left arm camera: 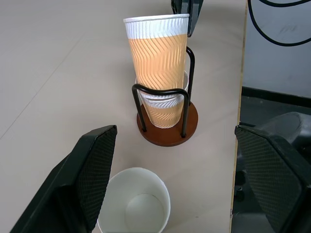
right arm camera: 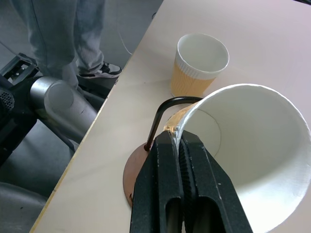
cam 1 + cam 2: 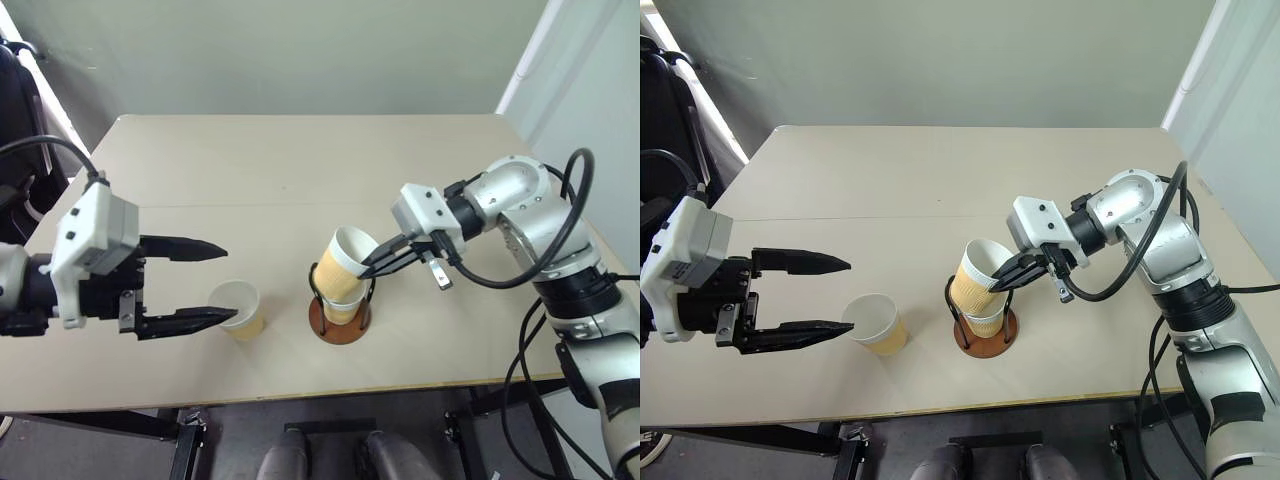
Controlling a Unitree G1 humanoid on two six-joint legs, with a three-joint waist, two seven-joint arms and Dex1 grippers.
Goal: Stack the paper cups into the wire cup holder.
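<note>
Over the wire cup holder (image 3: 340, 318), tilted tan-walled, white-rimmed paper cup (image 3: 343, 260).

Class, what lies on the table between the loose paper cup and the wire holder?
Nothing: bare table separates the loose cup from the holder, seen in the left eye view.

Lower cup (image 1: 165, 104) mostly hidden behind held cup (image 1: 158, 53); wire cup holder (image 2: 146, 165) partly hidden.

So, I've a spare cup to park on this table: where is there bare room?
The far half of the beige table, beyond the black wire cup holder on its reddish-brown wooden disc, lies bare. The near middle is crowded: the holder with two nested tan paper cups, the upper pinched by the right pincer, and a loose tan paper cup beside the open left pincer.
</note>
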